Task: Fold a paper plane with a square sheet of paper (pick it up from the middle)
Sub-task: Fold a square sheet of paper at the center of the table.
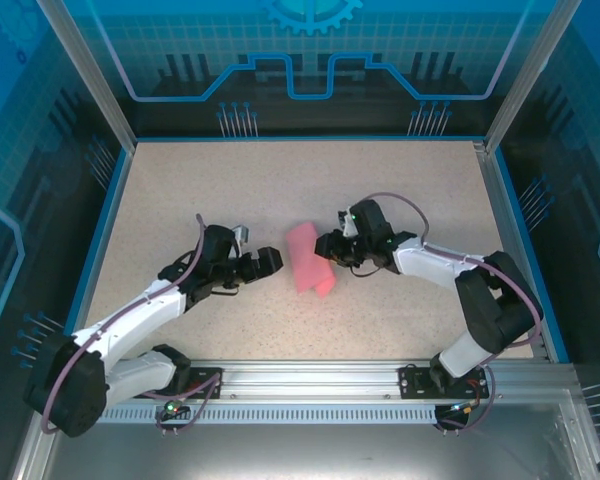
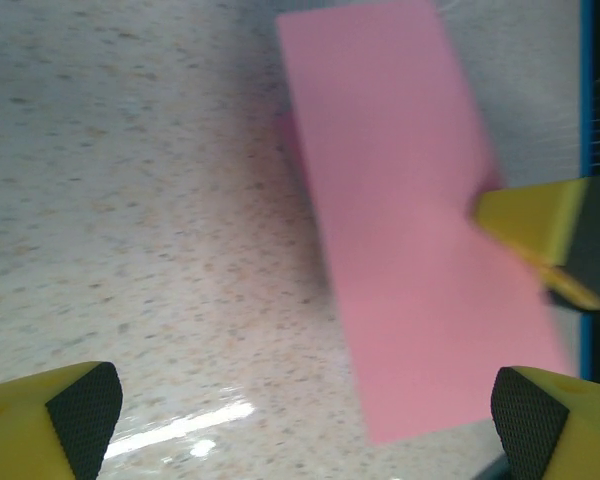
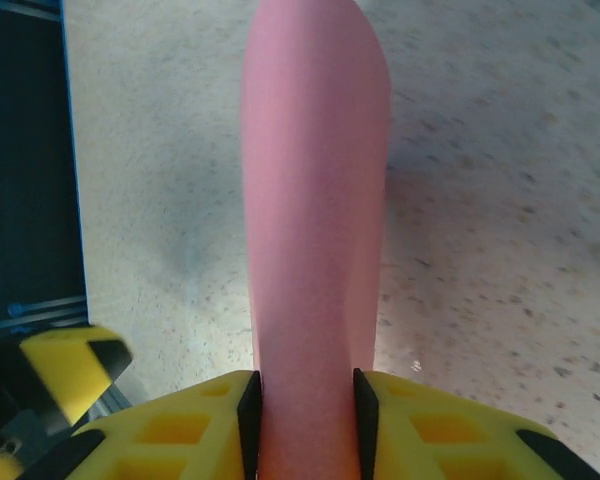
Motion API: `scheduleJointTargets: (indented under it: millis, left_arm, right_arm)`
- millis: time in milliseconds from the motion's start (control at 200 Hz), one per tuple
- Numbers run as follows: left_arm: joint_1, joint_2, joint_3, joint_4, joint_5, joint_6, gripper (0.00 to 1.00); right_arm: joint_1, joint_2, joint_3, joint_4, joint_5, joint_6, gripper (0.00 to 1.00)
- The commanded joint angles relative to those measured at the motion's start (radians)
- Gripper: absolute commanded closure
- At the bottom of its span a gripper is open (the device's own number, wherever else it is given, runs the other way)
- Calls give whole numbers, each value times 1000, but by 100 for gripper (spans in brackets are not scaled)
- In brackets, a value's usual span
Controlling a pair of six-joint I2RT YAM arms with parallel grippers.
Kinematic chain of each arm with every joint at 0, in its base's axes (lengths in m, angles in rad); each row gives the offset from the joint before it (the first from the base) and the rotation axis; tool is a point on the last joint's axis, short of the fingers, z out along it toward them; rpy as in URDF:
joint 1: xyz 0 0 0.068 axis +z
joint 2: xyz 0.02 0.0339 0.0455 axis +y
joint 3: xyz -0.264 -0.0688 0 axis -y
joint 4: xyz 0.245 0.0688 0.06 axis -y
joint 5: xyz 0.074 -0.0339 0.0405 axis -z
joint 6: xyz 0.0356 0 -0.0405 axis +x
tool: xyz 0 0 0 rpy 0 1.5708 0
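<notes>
The square sheet of paper [image 1: 308, 258] is pink and bent over into a long doubled strip at mid-table. My right gripper [image 1: 327, 245] is shut on it from the right. In the right wrist view the paper [image 3: 315, 200] runs up from between the black pads [image 3: 249, 410], which press on both its sides. My left gripper [image 1: 270, 262] stands open just left of the sheet, with nothing between its fingers. In the left wrist view the paper [image 2: 410, 220] lies ahead and to the right, with a right fingertip [image 2: 530, 215] on its far edge. The paper plane is out of view.
The speckled table [image 1: 180, 200] is ringed by a blue rim and dark walls [image 1: 110, 190]. A metal rail [image 1: 310, 378] runs along the near edge by the arm bases. Both arms reach in toward the middle.
</notes>
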Motion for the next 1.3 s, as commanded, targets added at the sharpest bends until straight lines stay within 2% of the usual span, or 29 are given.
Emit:
scheduleJointTargets:
  millis: [0,200,390,500,630,990,1155,1235,1295]
  left_arm:
    - [4,67,29,118,127,-69,2]
    - [-25,205,55,194,185,-100,2]
    - [-64,276,85,197,176,-96,3]
    - [-77,299,102,189,169,-95,6]
    - [-102,316,126,163,150,-83,11]
    - [-152,401,138,204,140,-123,31]
    - [-168,455,162,216,151,-134,46]
    - [-176,471,171,211,148,-136,49]
    - [-185,465,170,193,122,-137,48]
  right_arm:
    - [-13,21,-98,169,25,123,66]
    - [-13,15,-179,176,39,113,60]
    - [-15,-51,-152,-32,82,-9,50]
    - [-26,-71,-117,-171,115,-89,49]
    - [-45,-53,-83,-251,92,-165,48]
    - [-51,36,-40,-219,-47,-231,45]
    - [-67,48,-36,-222,-60,-245,45]
    - [-77,47,-37,-230,-62,-250,45]
    - [-87,45,-40,-230,-66,-251,46]
